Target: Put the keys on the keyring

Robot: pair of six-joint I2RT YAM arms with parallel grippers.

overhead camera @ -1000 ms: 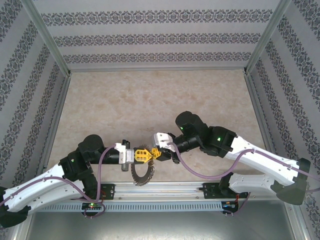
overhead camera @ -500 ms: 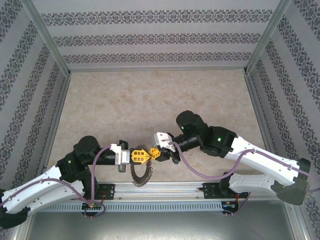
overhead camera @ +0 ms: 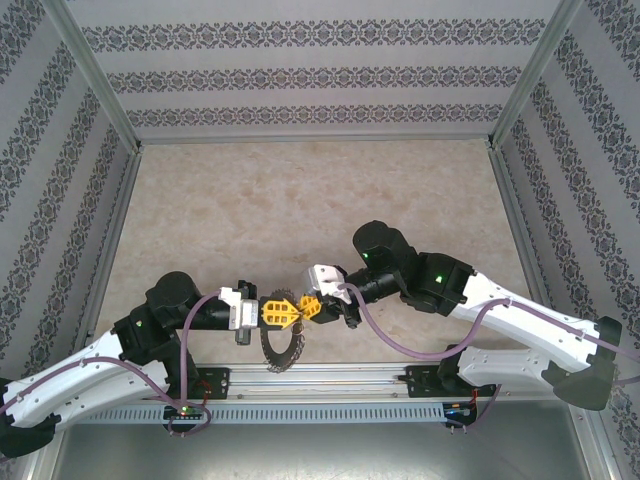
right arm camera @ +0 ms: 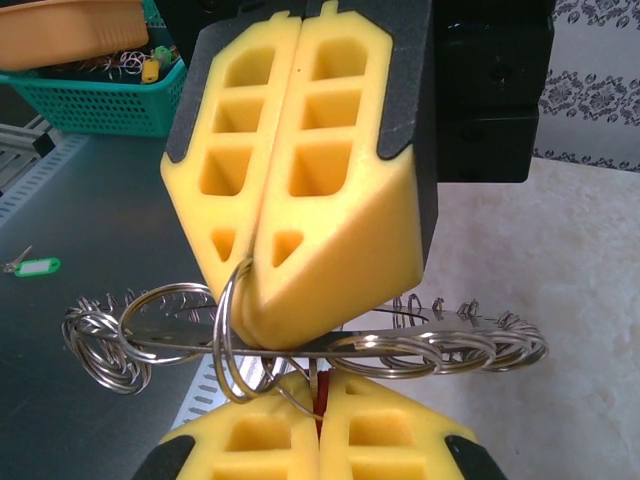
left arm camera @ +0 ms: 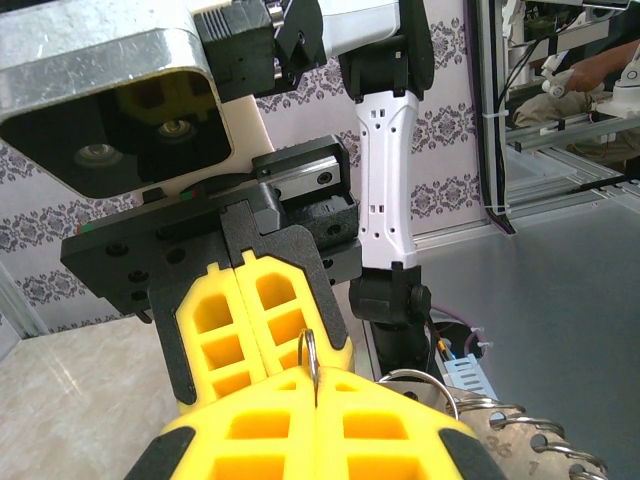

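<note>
The left gripper (left arm camera: 316, 388) is clamped tight on a thin wire loop of the flat grey metal keyring (right arm camera: 175, 345), which hangs over the near edge of the beige marbled table (overhead camera: 300, 200). Meeting it tip to tip, the right gripper (right arm camera: 320, 400) is closed, pinching the tiny bright red key (right arm camera: 322, 392) just beside the ring's loops.

So the left end effector (overhead camera: 291, 312) and right end effector (overhead camera: 304, 306) met tip to tip near the worktop's (overhead camera: 300, 200) front edge, left one on the left. The keyring (overhead camera: 282, 350) hung just below and in front of the tips, with a loop caught in the left one. The key (right arm camera: 322, 398) sat inside the right one's grip, I think.
</note>
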